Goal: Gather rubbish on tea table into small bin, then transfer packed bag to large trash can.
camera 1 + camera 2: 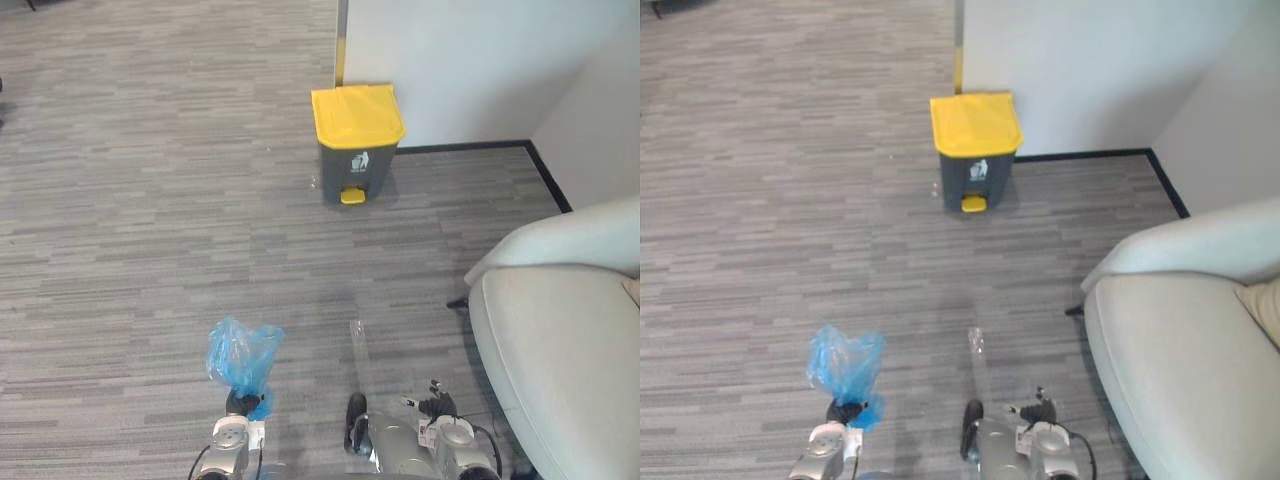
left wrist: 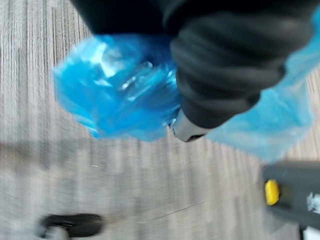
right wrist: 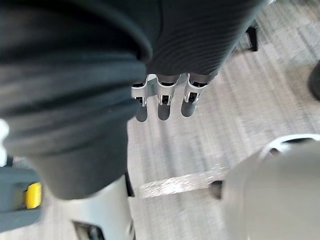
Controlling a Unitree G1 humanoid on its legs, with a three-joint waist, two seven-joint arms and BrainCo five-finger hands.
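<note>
The blue bag (image 1: 243, 355) was at the near left above the carpet floor (image 1: 150, 200), its neck gripped in the left robot hand (image 1: 240, 403). The right robot hand (image 3: 164, 106) hung near it with straight fingers, holding nothing. The yellow-lidded trash can (image 1: 357, 140) stood far off by the wall, and a pale armchair (image 1: 560, 350) sat at the right.

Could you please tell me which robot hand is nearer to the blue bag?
Left. The left robot hand grips the blue bag itself; the right robot hand hangs empty off to the bag's right, clear of it, fingers relaxed.
</note>
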